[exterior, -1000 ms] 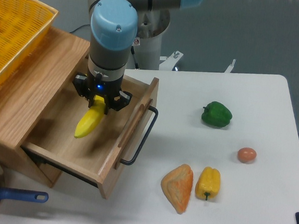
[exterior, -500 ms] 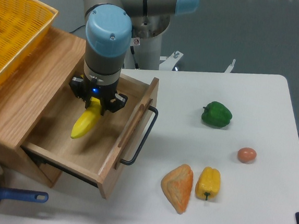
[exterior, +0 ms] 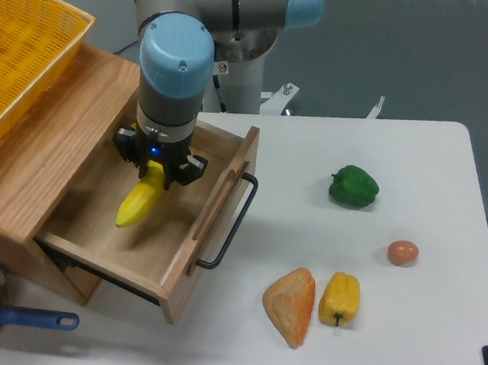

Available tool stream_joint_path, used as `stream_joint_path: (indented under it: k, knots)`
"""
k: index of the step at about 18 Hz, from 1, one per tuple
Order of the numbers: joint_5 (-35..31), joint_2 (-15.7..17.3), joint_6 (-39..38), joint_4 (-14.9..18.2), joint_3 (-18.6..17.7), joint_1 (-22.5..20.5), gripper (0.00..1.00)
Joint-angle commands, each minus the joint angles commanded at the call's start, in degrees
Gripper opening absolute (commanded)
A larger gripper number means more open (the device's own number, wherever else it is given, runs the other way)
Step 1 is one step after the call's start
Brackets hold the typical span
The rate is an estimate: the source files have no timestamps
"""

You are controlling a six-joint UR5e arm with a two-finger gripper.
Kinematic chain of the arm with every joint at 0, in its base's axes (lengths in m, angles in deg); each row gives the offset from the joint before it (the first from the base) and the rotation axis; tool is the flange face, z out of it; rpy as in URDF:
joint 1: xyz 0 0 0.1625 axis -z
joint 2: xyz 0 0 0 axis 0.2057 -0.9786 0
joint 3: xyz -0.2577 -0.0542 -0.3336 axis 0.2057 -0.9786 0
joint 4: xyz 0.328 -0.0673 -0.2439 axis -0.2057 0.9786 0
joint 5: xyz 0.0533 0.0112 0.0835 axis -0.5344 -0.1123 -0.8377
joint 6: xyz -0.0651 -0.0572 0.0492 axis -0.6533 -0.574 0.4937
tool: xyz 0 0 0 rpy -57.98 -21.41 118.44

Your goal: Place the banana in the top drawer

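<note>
Claw [exterior: 156,173] grips banana [exterior: 138,200] over open top drawer [exterior: 163,227]; peppers well apart.

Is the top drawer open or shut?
Open: the top drawer is pulled out, its wooden floor exposed beneath the gripper-held banana.

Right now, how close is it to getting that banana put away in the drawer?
Nearly there. Done: the top drawer is pulled open and the banana has been carried over it. In hand: the gripper holds the banana by its upper end, with the fruit hanging tilted inside the drawer space. Left: lowering it, letting go and pulling the arm away. Whether it already touches the drawer floor is unclear.
</note>
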Motion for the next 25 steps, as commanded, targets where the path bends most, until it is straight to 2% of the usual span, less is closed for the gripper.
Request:
stream_joint_path:
  k: [25]
  knots:
    - [-0.09,-0.09,0.00,-1.41,-1.32,0.09,0.46]
